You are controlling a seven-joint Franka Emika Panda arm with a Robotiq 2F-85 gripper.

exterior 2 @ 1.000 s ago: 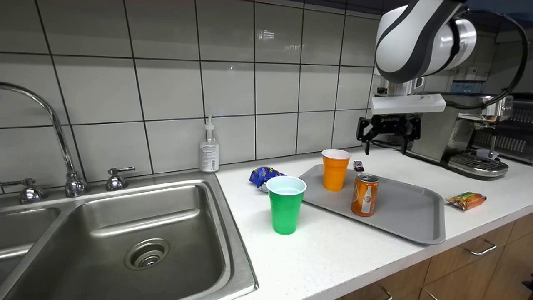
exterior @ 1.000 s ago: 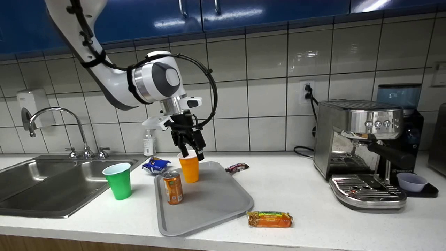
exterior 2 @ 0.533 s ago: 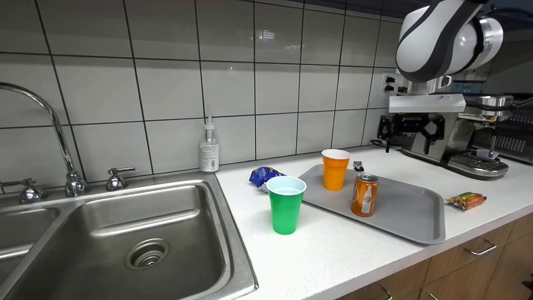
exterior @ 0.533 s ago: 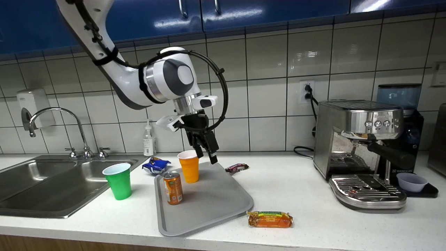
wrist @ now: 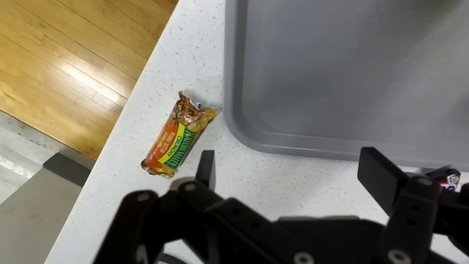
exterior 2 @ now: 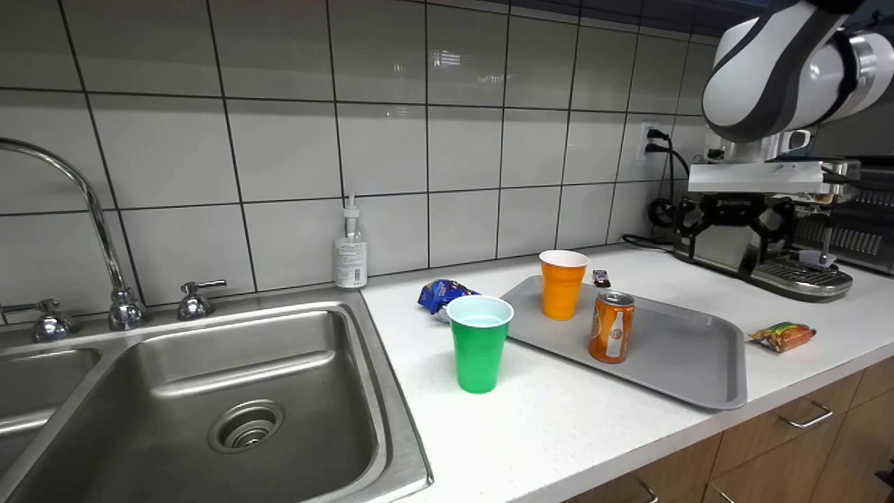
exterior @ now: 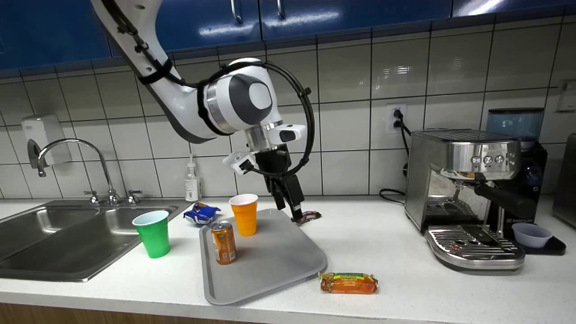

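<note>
in the wrist view, the gripper (wrist: 288,165) is hovering low in the frame, its jaws standing wide apart; the nature valley bar (wrist: 177,141) is lying left of centre, just beside the grey tray (wrist: 348,80), and a dark wrapper (wrist: 450,178) is showing at lower right.

Wrist view: free gap is being left inside gripper (wrist: 287,167); low passage is being obstructed by tray (wrist: 311,145) ahead, granola bar (wrist: 177,137) and dark-wrapped bar (wrist: 445,176) outside opposite fingertips (wrist: 207,167).

In the wrist view, a granola bar (wrist: 176,141) in an orange, yellow and green wrapper lies slantwise left of centre; a dark wrapped snack (wrist: 444,175), partly hidden, lies lower right.
</note>
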